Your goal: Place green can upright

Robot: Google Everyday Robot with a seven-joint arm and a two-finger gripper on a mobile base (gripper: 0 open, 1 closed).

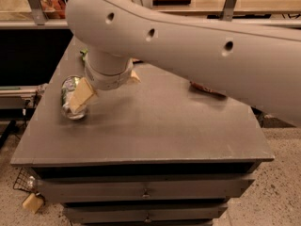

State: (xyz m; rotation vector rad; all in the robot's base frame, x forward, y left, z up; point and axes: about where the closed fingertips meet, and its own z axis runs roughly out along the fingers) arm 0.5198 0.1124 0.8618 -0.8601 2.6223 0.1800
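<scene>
The big pale arm [197, 46] comes in from the right and fills most of the view, bending down over the left part of the grey surface [164, 126]. The gripper [74, 101] hangs off the wrist near that left edge and looks open beside the green can [67, 87]. One tan finger [82, 93] lies slantwise across the can's side; the other sticks out to the right of the wrist, away from the can. So the can is off to the left of the gripper, it's not in it. What matters is its long axis, which is nowhere near vertical: it runs roughly toward the camera and downward, with a shiny silver end facing us low by the surface (can't tell if it touches). My guess is the wrist has to move left over the can before gripping it. The can itself has green and white print with bright glare on the metal, and no dents I can make out.
</scene>
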